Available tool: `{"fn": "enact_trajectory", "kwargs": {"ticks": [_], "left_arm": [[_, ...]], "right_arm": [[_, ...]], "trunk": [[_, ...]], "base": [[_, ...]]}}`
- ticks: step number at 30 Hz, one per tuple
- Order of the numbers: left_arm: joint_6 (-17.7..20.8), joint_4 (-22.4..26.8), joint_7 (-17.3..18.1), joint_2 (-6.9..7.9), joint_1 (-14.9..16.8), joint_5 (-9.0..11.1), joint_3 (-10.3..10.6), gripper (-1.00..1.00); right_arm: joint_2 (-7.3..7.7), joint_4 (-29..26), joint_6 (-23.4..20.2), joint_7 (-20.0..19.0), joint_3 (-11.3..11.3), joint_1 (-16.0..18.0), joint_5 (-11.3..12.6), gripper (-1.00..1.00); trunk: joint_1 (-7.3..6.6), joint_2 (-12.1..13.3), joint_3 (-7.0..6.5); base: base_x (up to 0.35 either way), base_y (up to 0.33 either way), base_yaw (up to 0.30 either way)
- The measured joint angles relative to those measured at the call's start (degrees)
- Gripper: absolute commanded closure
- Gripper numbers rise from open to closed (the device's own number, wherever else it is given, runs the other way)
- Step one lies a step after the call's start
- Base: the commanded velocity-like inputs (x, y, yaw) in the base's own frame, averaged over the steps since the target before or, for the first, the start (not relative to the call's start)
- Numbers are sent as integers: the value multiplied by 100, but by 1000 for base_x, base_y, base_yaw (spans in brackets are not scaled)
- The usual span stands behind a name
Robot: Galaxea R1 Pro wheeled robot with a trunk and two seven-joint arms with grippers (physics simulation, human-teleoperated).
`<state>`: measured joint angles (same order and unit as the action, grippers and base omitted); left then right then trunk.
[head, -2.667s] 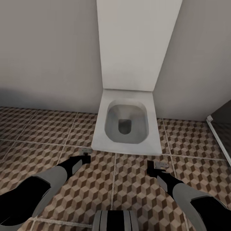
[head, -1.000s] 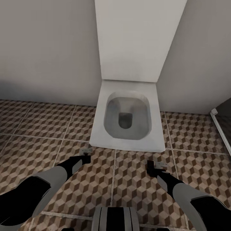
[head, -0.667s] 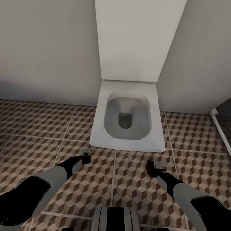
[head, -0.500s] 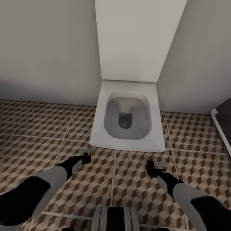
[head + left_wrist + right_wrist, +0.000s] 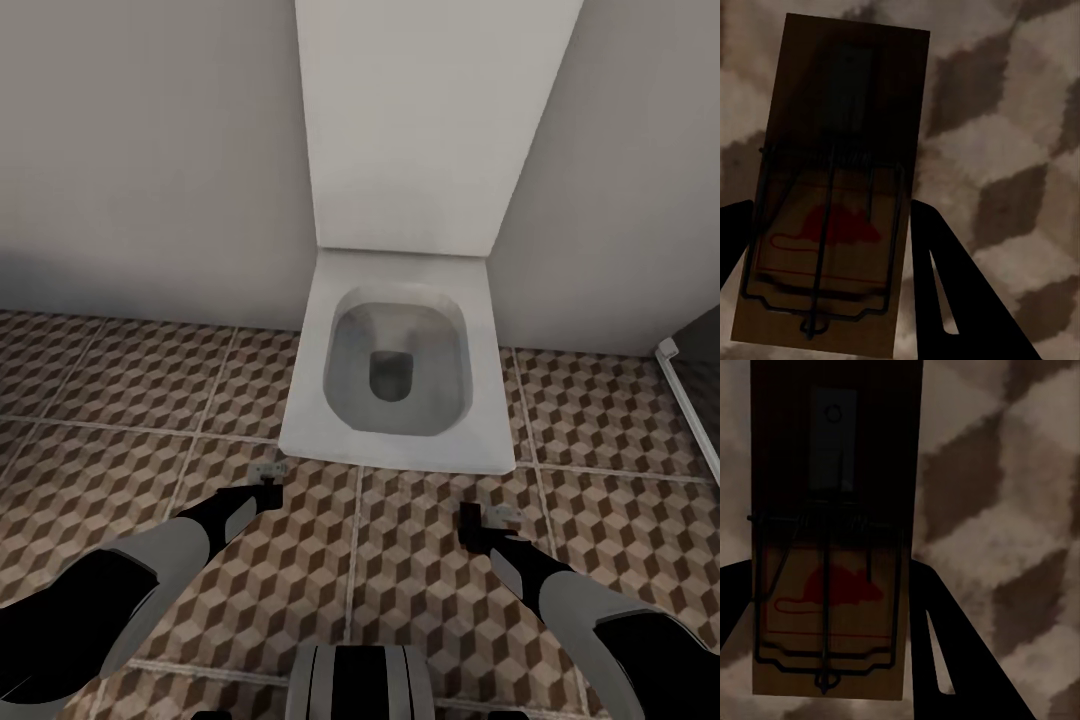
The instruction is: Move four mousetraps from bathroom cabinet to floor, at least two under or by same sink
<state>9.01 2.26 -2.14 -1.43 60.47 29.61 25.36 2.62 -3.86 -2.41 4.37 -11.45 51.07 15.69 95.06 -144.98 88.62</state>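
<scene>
Wrist views show each gripper, left gripper (image 5: pixel 832 247) and right gripper (image 5: pixel 832 615), clamped across a mousetrap's (image 5: pixel 840 187) board edges; thin, light, stiff wood, I judge.

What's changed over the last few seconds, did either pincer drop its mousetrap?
No drop. Early on the view shifted, so the toilet looks nearer; that is camera motion. Left pincer keeps its mousetrap, right pincer keeps its mousetrap, both above the bathroom floor.

Camera moved in early on: toilet (image 5: pixel 398 375) sits higher and larger in head view, nearer both jaws; no change over the last second.
</scene>
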Motion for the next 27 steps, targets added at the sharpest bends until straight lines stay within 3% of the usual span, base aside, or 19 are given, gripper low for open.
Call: {"fn": "enact_trajectory", "kwargs": {"ticks": [3, 4, 27], "left_arm": [[0, 0, 0, -2, 0, 0, 0, 100], [0, 0, 1, -3, 0, 0, 0, 100], [0, 7, -1, -7, 0, 0, 0, 100]], "right_arm": [[-1, 3, -3, 0, 0, 0, 1, 100], [-1, 5, -4, 0, 0, 0, 2, -100], [0, 11, -6, -10, -1, 0, 24, -100]], "trunk": [[0, 0, 0], [0, 0, 0], [0, 0, 0]], "base": [[0, 0, 0], [0, 0, 0], [0, 0, 0]]}}
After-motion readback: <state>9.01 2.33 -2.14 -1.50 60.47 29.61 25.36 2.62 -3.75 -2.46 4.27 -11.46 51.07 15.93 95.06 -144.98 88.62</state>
